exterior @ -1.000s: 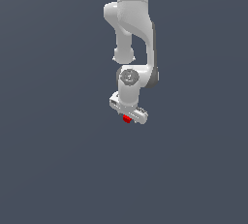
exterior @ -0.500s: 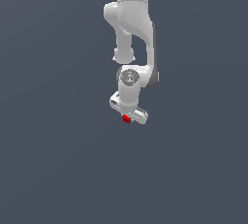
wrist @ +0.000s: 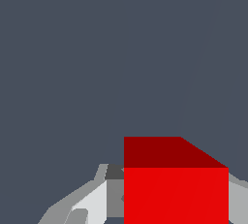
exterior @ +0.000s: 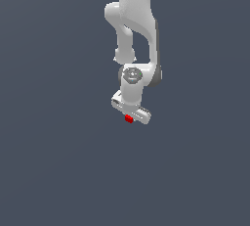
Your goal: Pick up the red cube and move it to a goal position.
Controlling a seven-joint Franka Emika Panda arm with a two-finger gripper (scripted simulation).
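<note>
The red cube (exterior: 128, 119) is a tiny bright red block that shows just under my white gripper (exterior: 131, 115) in the exterior view, near the picture's middle. The arm hangs down from the top of that view and hides the fingers there. In the wrist view the red cube (wrist: 175, 184) fills the space between my two grey fingers (wrist: 92, 200), one pressed against each side of it. My gripper is shut on the cube.
A plain dark grey surface (exterior: 58, 161) fills the rest of both views. No other object shows.
</note>
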